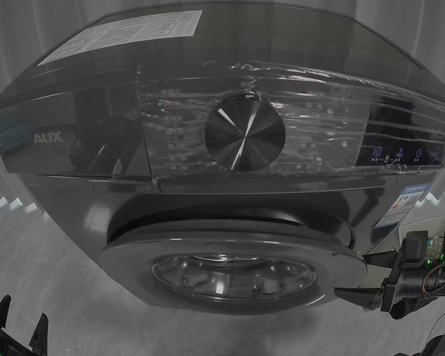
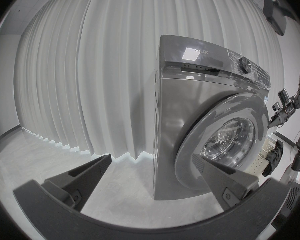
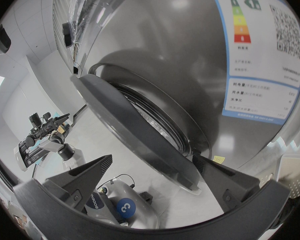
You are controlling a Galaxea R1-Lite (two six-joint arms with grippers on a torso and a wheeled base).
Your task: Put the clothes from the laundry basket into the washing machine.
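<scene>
We risk our right tool [image 1: 353,274], open and empty astride the door [image 1: 133,255] rim at four o'clock, slipping off when pulling.

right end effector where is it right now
The right end effector sits low on the head view's right, open around the right edge of the washing machine door.

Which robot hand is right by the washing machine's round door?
The right gripper: its open fingers straddle the edge of the door. The left gripper hangs low, apart from the washing machine.
</scene>
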